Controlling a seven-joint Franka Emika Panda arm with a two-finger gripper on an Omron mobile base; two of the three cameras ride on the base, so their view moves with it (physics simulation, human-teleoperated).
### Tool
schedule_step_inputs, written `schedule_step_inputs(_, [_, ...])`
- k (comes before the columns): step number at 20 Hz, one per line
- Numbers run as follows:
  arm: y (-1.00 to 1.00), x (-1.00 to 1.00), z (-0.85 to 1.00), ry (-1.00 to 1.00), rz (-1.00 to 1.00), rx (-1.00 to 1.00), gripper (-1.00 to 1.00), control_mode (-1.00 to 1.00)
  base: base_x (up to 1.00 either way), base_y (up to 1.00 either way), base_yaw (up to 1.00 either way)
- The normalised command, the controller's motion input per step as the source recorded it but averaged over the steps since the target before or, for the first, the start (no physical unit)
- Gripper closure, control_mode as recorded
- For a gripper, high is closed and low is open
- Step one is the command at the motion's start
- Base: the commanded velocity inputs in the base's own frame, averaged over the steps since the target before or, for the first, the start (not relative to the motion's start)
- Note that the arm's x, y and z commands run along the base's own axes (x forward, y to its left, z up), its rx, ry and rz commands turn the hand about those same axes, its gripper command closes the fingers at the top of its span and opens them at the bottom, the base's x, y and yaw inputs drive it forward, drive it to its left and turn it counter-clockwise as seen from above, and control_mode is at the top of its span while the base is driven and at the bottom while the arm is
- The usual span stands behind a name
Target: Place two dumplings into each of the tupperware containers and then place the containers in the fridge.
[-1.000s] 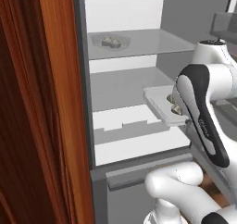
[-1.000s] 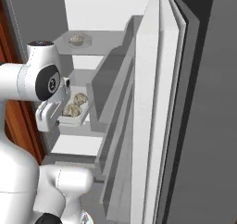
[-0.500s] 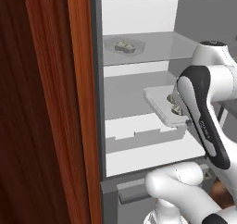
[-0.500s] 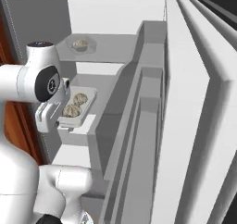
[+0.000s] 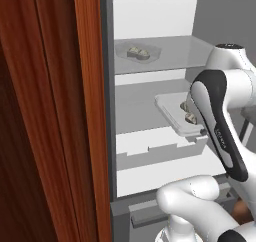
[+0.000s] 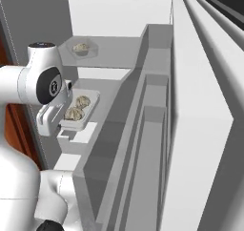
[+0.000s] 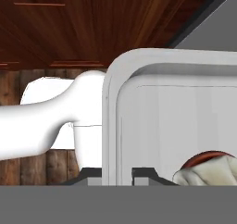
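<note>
Reaching into fridge (image 5: 150, 21), gripper (image 7: 116, 174) clamping container (image 6: 80, 110)

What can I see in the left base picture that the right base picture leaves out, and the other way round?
Left base view alone: most of the reddish wooden panel beside the fridge. Right base view alone: the fridge's open door with its shelves, and both dumplings in the held container clearly. Both: that container at the arm's end, and another container with dumplings on the upper shelf.

Even bright rendered light, soft shadows, sharp, no glare
</note>
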Motion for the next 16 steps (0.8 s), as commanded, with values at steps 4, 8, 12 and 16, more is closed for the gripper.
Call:
schedule_step_inputs(4, [0.00,0.00,0.00,0.00,0.00,0.00,1.00,1.00,0.32,0.00,0.00])
schedule_step_inputs(8, [0.00,-0.05,-0.08,0.00,0.00,0.00,1.00,-1.00,0.00,0.00,0.01])
schedule_step_inputs(12, [-0.13,-0.56,-0.01,-0.14,0.00,0.00,1.00,-1.00,0.00,0.00,0.00])
schedule_step_inputs(16, [-0.33,-0.73,0.09,-0.28,0.00,0.00,1.00,-1.00,0.00,0.00,0.00])
